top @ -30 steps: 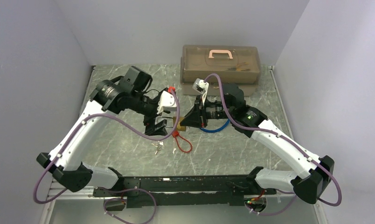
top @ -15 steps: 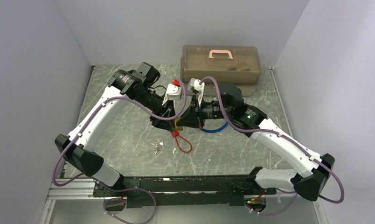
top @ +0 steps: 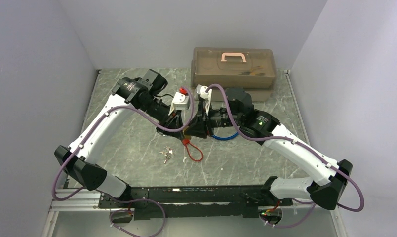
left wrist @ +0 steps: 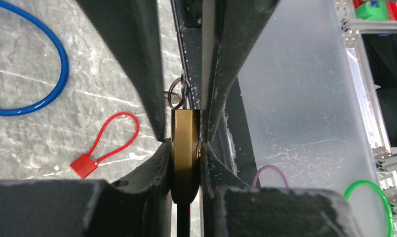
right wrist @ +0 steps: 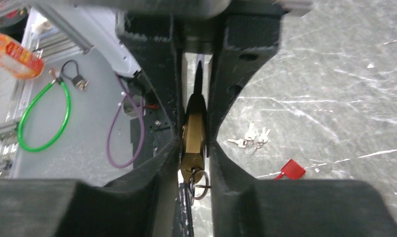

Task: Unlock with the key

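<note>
The lock (left wrist: 185, 160), a small brass one, is held clear of the table (top: 137, 148) between the two grippers, which meet tip to tip over its middle. The left gripper (left wrist: 185, 144) pinches it, a finger pressed flat on each brass face. The right gripper (right wrist: 194, 144) comes in from the opposite end and is opening around the same body. A ring (left wrist: 178, 92) hangs at the lock's end that lies toward the right gripper's palm, the far end from the left one. Whether a key sits in the keyhole I cannot tell. On the table just below the fingertips, toward the arm bases, lies a red loop (left wrist: 84, 165) with a square tag. Beside it, toward the left gripper's side, lie loose keys (top: 167, 154). A blue loop (top: 225, 137) lies under the right gripper's wrist. Behind the right gripper, at the table's far edge, stands a brown box (top: 234, 69) with a pale handle. Past the near edge, on the left arm's side, a green loop (right wrist: 38, 118) lies on a grey surface.
</note>
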Available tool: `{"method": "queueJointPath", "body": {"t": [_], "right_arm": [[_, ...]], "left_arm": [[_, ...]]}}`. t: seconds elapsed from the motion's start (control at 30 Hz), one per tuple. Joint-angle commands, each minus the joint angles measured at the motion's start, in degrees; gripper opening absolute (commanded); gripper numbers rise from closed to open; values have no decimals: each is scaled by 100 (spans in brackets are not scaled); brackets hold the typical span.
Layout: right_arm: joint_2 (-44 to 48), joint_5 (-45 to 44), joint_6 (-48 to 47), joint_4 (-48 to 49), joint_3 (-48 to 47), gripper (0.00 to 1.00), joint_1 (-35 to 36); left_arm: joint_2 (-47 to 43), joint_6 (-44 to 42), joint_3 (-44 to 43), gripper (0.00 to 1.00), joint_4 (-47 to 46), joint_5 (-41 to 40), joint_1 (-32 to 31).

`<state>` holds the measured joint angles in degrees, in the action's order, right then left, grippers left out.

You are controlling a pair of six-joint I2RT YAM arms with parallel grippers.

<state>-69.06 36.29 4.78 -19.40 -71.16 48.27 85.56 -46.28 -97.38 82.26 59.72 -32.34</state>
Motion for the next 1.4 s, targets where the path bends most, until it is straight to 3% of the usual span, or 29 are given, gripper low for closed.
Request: {"method": "queueJointPath", "body": {"t": [0.0,0.07,0.2,0.4,0.63,0.8,0.93,1.1,1.17,1.37], "right_arm": [[304,-451,-54,422,-491,39,-61],[488,-831,-103,390,-513,46,-72],[1144,-1520,18,687,-122,48,-106],[1729,-2034,168,1292,781,27,-103],[1604,-1856,480,1816,1051,18,-98],[1291,-2772,728,1590,931,10,-98],[1296,-3321,749,1223,963,21,-97],[1909,-4025,679,1323,1361,29,-107],[2179,-4338,727,1377,1540,38,-121],[2775,-5123,763,1422,1817,46,-139]], "left_arm": [[-397,272,57,0,-201,-36,-15],[-428,534,-23,0,-358,-147,-18],[-260,817,-672,0,-221,-685,-17],[181,1143,-1736,0,383,-1211,-12],[391,1397,-2086,0,783,-1662,-187],[380,1742,-1787,0,752,-3389,-775],[451,1960,-1122,0,780,-5368,-1225],[234,1541,-530,0,723,-6285,-1404],[176,1341,-510,0,714,-6772,-1553],[-438,346,181,0,40,-8544,-2655]]}}
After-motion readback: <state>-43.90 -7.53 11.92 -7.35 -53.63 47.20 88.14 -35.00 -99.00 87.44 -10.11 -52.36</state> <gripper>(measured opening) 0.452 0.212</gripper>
